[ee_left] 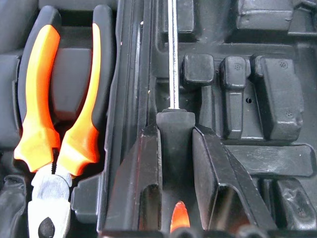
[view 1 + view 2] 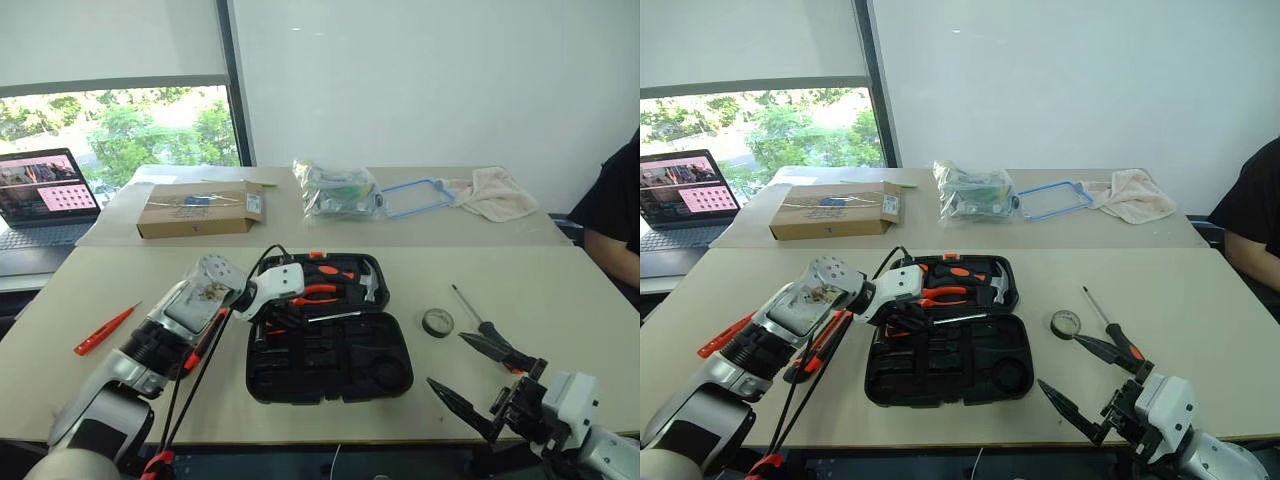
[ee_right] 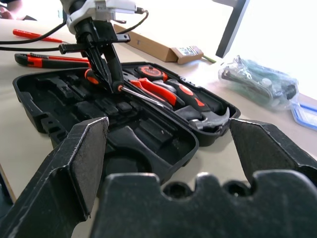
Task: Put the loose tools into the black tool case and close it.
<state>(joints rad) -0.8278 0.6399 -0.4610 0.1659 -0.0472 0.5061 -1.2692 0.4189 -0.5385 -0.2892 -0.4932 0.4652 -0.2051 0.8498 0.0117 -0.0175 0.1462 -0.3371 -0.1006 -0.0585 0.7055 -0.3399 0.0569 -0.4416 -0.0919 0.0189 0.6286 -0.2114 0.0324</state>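
We see the case (image 2: 330, 345) lying open on the table (image 2: 560, 290), with pliers (image 1: 54, 124) and a hammer (image 3: 210, 119) seated in its far half. Our left gripper (image 3: 106, 74) pinches a screwdriver (image 1: 173, 99) by its handle, the shaft lying alongside the case's middle ridge. Our right gripper (image 2: 470, 375) hangs spread wide near the table's front edge. A tape roll (image 2: 437, 322) and second screwdriver (image 2: 478, 320) lie right of the case; a slim orange screwdriver (image 2: 104, 329) and the knife (image 3: 47, 60) lie left.

The left gripper (image 2: 908, 318) holds a screwdriver (image 2: 945, 320) over the open case (image 2: 940, 370); tape roll (image 2: 1065, 323) beside it.
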